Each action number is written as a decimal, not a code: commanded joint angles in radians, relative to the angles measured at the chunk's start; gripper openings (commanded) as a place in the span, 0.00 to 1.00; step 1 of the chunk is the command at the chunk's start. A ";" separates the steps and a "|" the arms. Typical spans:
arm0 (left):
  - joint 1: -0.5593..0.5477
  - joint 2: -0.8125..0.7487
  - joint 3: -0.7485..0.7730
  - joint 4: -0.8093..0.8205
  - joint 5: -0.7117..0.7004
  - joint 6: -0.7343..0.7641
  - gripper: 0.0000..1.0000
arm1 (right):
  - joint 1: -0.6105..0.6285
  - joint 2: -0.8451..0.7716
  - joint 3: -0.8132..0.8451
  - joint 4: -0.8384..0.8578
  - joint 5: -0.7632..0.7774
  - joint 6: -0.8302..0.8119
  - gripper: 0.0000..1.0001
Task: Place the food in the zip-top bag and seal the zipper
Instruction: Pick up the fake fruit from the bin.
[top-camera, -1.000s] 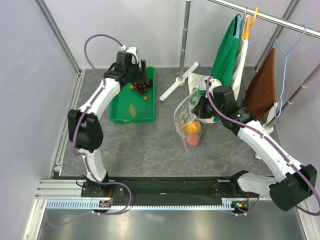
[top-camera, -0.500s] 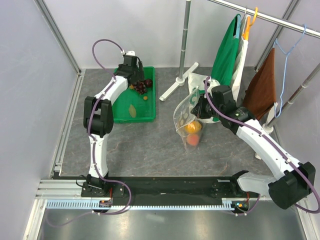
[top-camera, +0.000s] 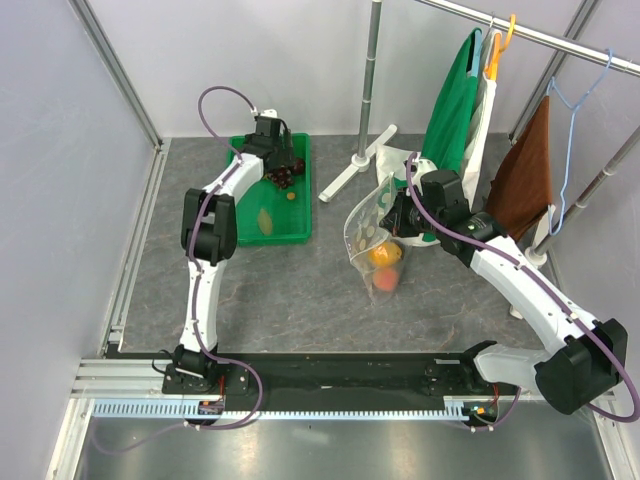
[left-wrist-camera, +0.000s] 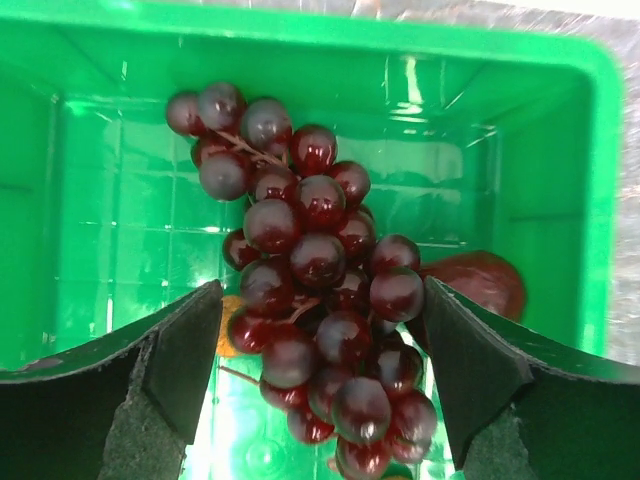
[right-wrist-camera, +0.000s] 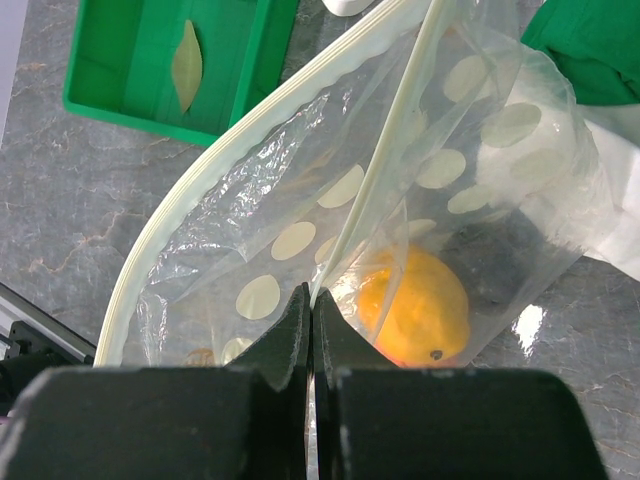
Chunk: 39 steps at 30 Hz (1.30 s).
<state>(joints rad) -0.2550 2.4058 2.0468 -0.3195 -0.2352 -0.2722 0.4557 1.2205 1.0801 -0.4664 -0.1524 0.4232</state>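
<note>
Zip-top bag (right-wrist-camera: 300, 200): upright on the desk (top-camera: 290, 290), right of the green tray (left-wrist-camera: 545, 140), mouth open, one wall pinched between the closed fingers of the right end effector (right-wrist-camera: 311, 298); orange (right-wrist-camera: 415, 305) and peach (top-camera: 385, 281) inside. Grape bunch (left-wrist-camera: 315, 270): in the tray, plum (left-wrist-camera: 485, 282) touching it, between the spread fingers of the left end effector (left-wrist-camera: 318, 292)

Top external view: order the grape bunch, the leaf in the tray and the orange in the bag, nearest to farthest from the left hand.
1. Grape bunch, under the left hand, far end of the tray.
2. Leaf, near end of the tray.
3. Orange, inside the bag, off right.
</note>
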 joint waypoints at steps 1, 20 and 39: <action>0.011 0.030 0.067 -0.049 -0.045 -0.010 0.84 | 0.003 -0.006 0.024 0.026 -0.006 -0.001 0.00; 0.037 -0.076 0.012 -0.397 0.094 0.125 0.74 | 0.003 -0.012 0.023 0.028 -0.018 0.005 0.00; 0.045 0.107 0.220 -0.394 0.201 0.271 0.75 | 0.001 0.004 0.040 0.029 -0.024 0.002 0.00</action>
<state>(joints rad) -0.2192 2.5072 2.2333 -0.7086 -0.0914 -0.0784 0.4557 1.2221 1.0805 -0.4633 -0.1616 0.4236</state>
